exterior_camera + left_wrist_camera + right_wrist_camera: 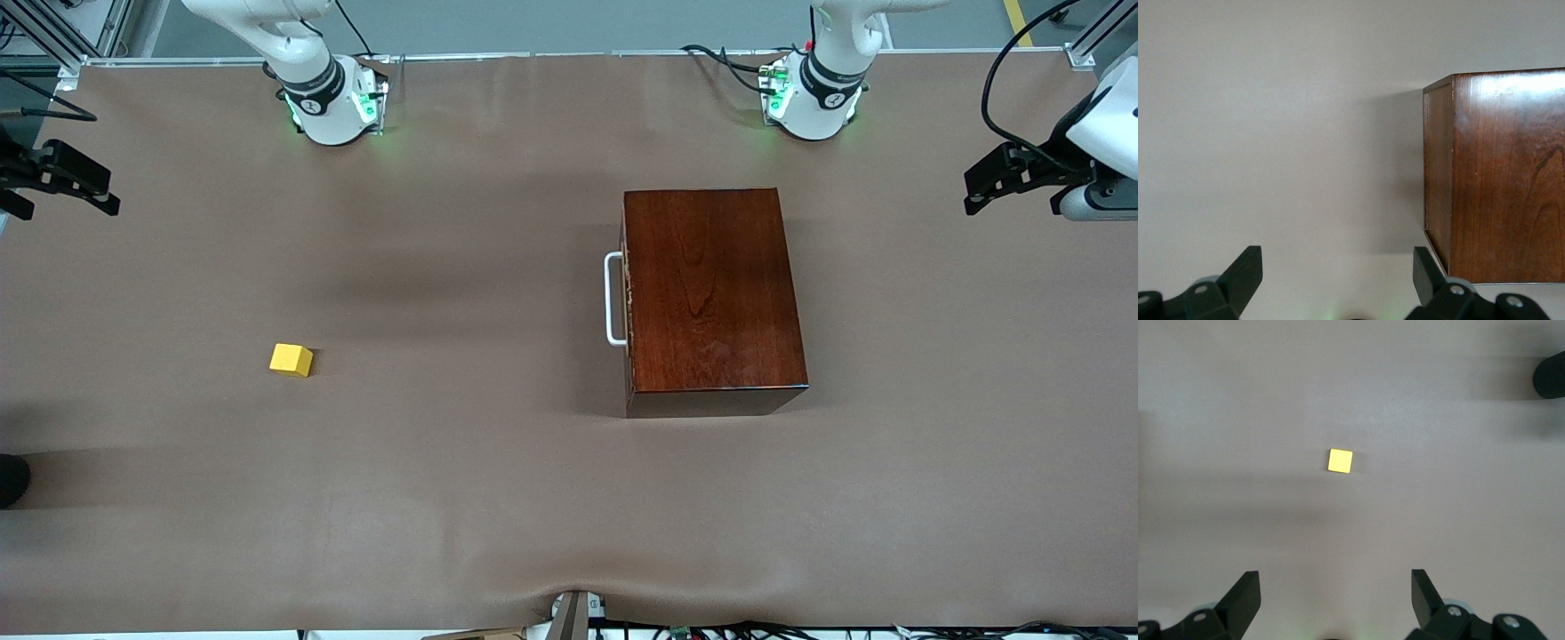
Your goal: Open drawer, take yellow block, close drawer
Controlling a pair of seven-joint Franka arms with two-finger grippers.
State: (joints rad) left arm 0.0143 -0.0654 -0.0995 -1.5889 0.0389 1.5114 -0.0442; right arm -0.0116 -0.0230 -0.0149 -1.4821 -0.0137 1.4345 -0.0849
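The wooden box [714, 298], dark reddish-brown and polished, stands on the brown table [444, 498] toward the left arm's end, and serves as the landmark here. Its drawer [628, 302] is pushed fully in, the front flush with the box, and the white loop handle [613, 299] sticks out from the side that faces the right arm's end of the table. The yellow block [292, 359] lies on the bare table in front of that drawer face, well apart from the box toward the right arm's end and slightly nearer to the front camera than the handle; nothing touches it. The left pincer [987, 188] hangs in the air at the left arm's end of the table, clear of the box and not over it; in the left wrist view the left pincer [1337, 277] has its two dark fingers [1245, 273] spread wide with nothing between them, and a corner of the box shows to one side. The right pincer [93, 191] hangs over the table edge at the right arm's end, far from the box; in the right wrist view the right pincer [1335, 597] is likewise spread to its full width and holds nothing, with the yellow block lying well below it on the table.
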